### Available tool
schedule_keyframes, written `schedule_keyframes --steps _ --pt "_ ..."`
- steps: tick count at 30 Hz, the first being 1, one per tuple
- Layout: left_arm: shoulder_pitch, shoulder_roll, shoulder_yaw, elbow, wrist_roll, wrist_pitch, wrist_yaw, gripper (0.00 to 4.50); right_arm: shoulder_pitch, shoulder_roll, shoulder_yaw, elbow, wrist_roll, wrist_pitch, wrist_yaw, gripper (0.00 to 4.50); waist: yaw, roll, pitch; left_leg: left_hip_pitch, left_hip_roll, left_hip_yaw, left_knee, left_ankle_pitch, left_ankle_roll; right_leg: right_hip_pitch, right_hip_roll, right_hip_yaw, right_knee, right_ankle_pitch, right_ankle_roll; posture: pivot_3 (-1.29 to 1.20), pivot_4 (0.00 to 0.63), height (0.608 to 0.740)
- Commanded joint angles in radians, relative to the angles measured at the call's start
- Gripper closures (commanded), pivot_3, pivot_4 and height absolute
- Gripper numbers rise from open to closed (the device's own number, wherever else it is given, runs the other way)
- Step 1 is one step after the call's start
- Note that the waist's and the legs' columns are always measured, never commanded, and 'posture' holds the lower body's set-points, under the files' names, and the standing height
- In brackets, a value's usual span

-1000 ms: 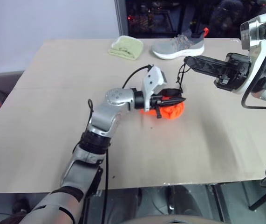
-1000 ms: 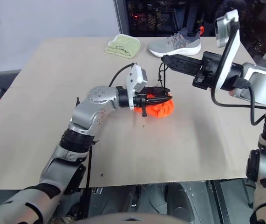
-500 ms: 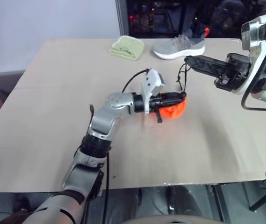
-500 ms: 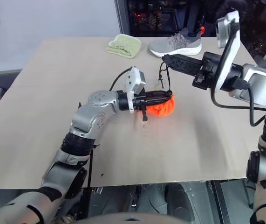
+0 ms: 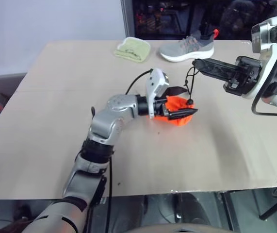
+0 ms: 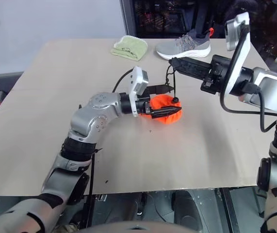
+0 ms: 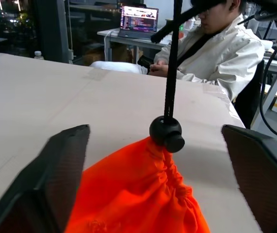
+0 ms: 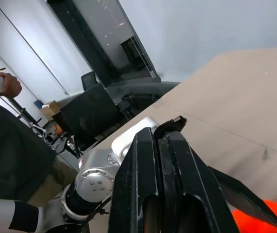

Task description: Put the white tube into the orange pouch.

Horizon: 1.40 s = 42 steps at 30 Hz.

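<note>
Pouch [image 5: 178,108]: orange, bunched, on the table [image 5: 56,116] near its middle; neck gathered shut under a black cord stopper [image 7: 167,133]; cord [image 5: 190,85] running taut from stopper up to the right gripper [image 5: 196,63].

Right gripper: fingers [image 8: 162,160] pressed together, pinching the cord above the pouch; same spot as a second ago.

Left gripper [image 5: 179,102]: level, pointing across at the pouch; fingers [image 7: 60,160] now spread wide, one each side of the orange fabric, neither seen to touch it; a second ago narrow and closed over the pouch top, half a second ago likewise; opened only just now.

Tube: white; nowhere among the things on the table; not between the open fingers; probably inside the pouch already, though the fabric hides any contents, so not certain.

Reading of the change: release by the left gripper with the neck drawn closed suggests insertion finished and cord tightened; task likely at or near its end; remaining, by judgement, withdrawal of the left gripper and letting go of the cord.

Also on table, far edge, well apart from the pouch: green cloth [image 5: 132,49]; grey sneaker [image 5: 187,47].
</note>
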Motion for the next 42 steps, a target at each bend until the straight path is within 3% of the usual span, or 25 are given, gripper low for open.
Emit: schedule_keyframes --steps 1,4,10,12,22,23,24,28,29,37,42 --pt "-0.052 -0.028 0.004 -0.026 -0.008 -0.014 0.014 0.02 -0.004 -0.018 -0.019 -0.026 0.009 -0.020 0.017 4.50 -0.001 0.000 0.000 0.000 0.000 0.000 0.000 0.000 0.000 0.000 0.000 0.000 0.000 0.000 0.000 0.00 0.150 0.740" --pt "-0.060 -0.041 -0.005 -0.002 0.005 -0.031 0.013 0.76 -0.004 -0.020 -0.019 -0.028 0.010 -0.019 0.019 4.50 -0.004 0.000 0.000 0.000 0.000 0.000 0.000 0.000 0.000 0.000 0.000 0.000 0.000 0.000 0.000 0.00 0.150 0.740" --pt "-0.052 -0.060 -0.018 0.012 0.019 -0.046 0.013 3.75 0.000 -0.021 -0.022 -0.037 0.019 -0.024 0.012 4.50 -0.002 0.000 0.000 0.000 0.000 0.000 0.000 0.000 0.000 0.000 0.000 0.000 0.000 0.000 0.000 0.00 0.150 0.740" --pt "-0.037 -0.059 -0.027 0.007 0.027 -0.052 0.010 4.42 -0.001 -0.021 -0.027 -0.036 0.026 -0.027 0.008 4.50 -0.002 0.000 0.000 0.000 0.000 0.000 0.000 0.000 0.000 0.000 0.000 0.000 0.000 0.000 0.000 0.00 0.150 0.740" --pt "0.049 -0.020 -0.069 0.016 0.080 -0.076 0.007 4.42 -0.027 -0.006 -0.047 -0.009 0.067 -0.054 -0.023 4.50 -0.002 0.000 0.000 0.000 0.000 0.001 0.000 0.000 0.000 0.000 0.000 0.001 0.000 0.000 0.000 0.00 0.150 0.740" --pt "0.054 -0.018 -0.070 0.016 0.081 -0.078 0.009 3.90 -0.030 -0.006 -0.049 -0.006 0.071 -0.056 -0.026 4.50 -0.002 0.000 0.000 0.000 0.000 0.000 0.000 0.000 0.000 0.000 0.000 0.000 0.000 0.000 0.000 0.00 0.150 0.740" --pt "0.061 -0.018 -0.071 0.016 0.083 -0.080 0.012 3.72 -0.033 -0.005 -0.050 -0.003 0.077 -0.058 -0.030 4.50 -0.002 0.000 0.000 0.000 0.000 0.000 0.000 0.000 0.000 0.000 0.000 0.000 0.000 0.000 0.000 0.00 0.150 0.740" --pt "0.093 -0.013 -0.081 0.019 0.101 -0.084 0.016 1.63 -0.042 -0.009 -0.054 0.010 0.099 -0.075 -0.044 4.50 -0.002 0.000 0.000 0.000 0.000 0.000 0.000 0.000 0.000 0.000 0.000 0.000 0.000 0.000 0.000 0.00 0.150 0.740" --pt "0.103 -0.010 -0.087 0.020 0.109 -0.088 0.014 1.37 -0.044 -0.011 -0.054 0.012 0.103 -0.080 -0.047 4.50 -0.002 0.000 0.000 0.000 0.000 0.000 0.000 0.000 0.000 0.000 0.000 0.000 0.000 0.000 0.000 0.00 0.150 0.740" --pt "0.104 -0.026 -0.034 -0.006 0.076 -0.085 0.042 1.37 -0.009 -0.040 -0.051 -0.010 0.098 -0.073 -0.052 4.50 -0.001 0.000 0.000 0.000 0.000 0.000 0.000 0.000 0.000 0.000 0.000 0.000 0.000 0.000 0.000 0.00 0.150 0.740" --pt "0.104 0.017 0.021 -0.047 0.056 -0.072 0.052 1.37 0.118 -0.119 -0.043 -0.068 -0.021 -0.048 0.013 4.50 0.000 0.000 0.000 0.000 0.000 0.000 0.000 0.000 0.000 0.000 0.000 0.000 0.000 0.000 0.000 0.00 0.150 0.740"
